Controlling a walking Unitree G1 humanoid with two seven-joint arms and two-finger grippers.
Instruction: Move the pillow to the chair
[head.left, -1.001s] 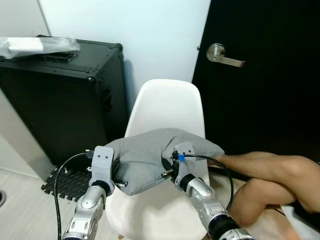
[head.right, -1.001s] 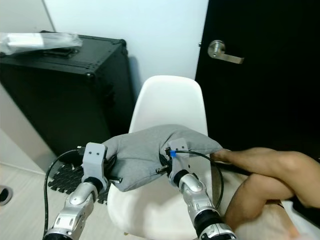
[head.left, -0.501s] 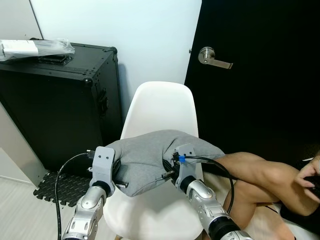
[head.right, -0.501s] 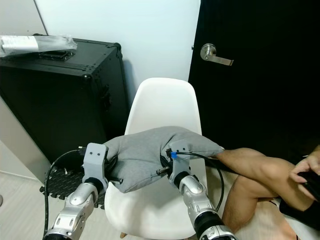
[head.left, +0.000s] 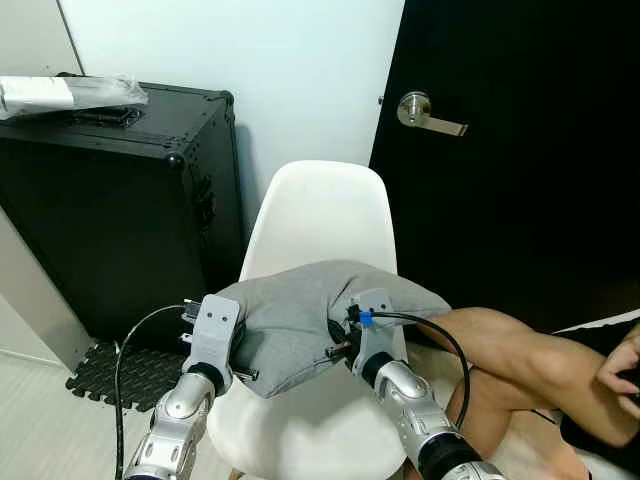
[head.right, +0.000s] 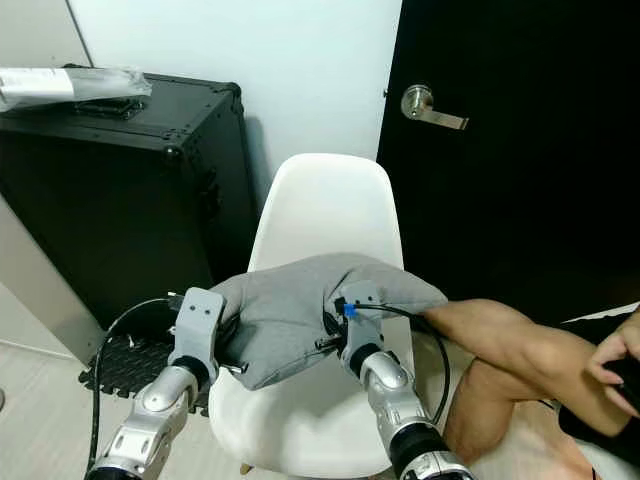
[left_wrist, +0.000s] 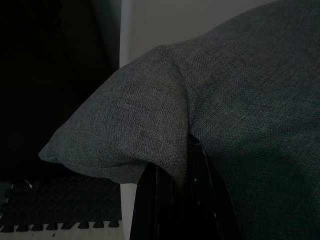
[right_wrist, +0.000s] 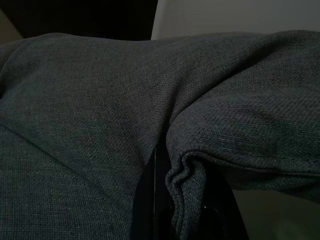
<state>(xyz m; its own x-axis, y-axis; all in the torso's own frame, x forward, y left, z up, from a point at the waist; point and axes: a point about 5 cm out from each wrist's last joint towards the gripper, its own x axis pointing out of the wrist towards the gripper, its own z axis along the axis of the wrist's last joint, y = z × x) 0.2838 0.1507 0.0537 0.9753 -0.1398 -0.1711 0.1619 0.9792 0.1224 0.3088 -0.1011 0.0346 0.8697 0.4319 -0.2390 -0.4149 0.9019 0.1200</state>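
A grey pillow (head.left: 300, 318) is held between both grippers over the seat of a white shell chair (head.left: 322, 212). My left gripper (left_wrist: 186, 165) is shut on the pillow's left corner, and its black fingers (left_wrist: 165, 200) pinch a fold of fabric. On the pillow's right side, my right gripper (right_wrist: 172, 197) is shut on a bunched seam. In the left eye view both sets of fingers are buried in the cloth in front of the wrist blocks. I cannot tell whether the pillow's underside touches the seat.
A person's bare leg (head.left: 520, 352) and hand (head.left: 625, 362) reach in at the right, close to the chair. A tall black case (head.left: 110, 200) with a plastic-wrapped package (head.left: 60, 92) stands at the left, on a foam mat (head.left: 105, 375). Behind the chair is a black door (head.left: 520, 200) with a lever handle (head.left: 428, 110).
The view has shifted, bringing the chair nearer the centre. The person's leg is still by the pillow's right corner. My left gripper has edged slightly inward; both grips hold.
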